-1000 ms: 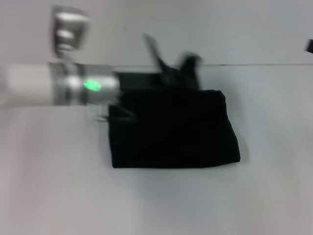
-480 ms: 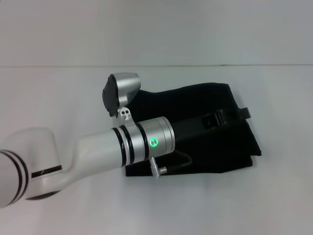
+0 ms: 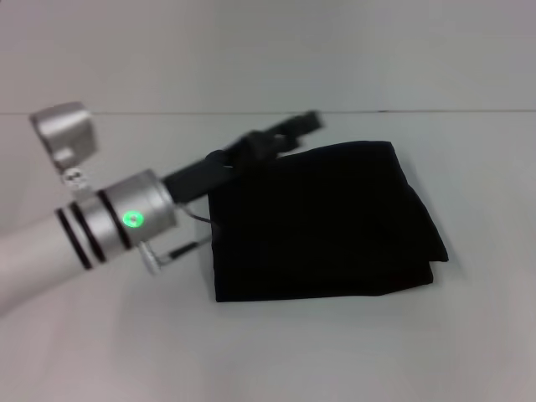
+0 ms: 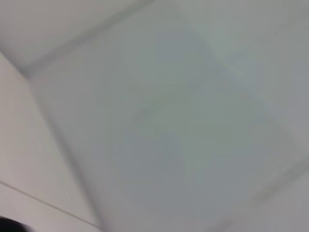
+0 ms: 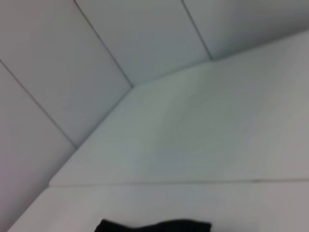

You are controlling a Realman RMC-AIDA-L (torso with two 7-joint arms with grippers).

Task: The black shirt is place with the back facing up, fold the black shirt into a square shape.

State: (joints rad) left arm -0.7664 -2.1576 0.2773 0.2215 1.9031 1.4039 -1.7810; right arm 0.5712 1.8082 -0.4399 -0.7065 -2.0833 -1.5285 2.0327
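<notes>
The black shirt (image 3: 327,222) lies folded into a rough square on the white table, with layered edges showing at its right side. My left arm reaches in from the left, and its black left gripper (image 3: 303,124) hovers over the shirt's far left edge, blurred by motion. I see no cloth hanging from it. In the right wrist view a strip of the black shirt (image 5: 154,225) shows at the picture's lower edge. The right gripper is out of view. The left wrist view shows only pale wall and table surfaces.
The white table (image 3: 100,343) extends around the shirt on all sides. Its far edge meets a pale wall (image 3: 419,50) just behind the shirt.
The left arm has drawn back from lying across the shirt, and its gripper has gone from the shirt's right edge to the far left edge. The shirt stays folded.
</notes>
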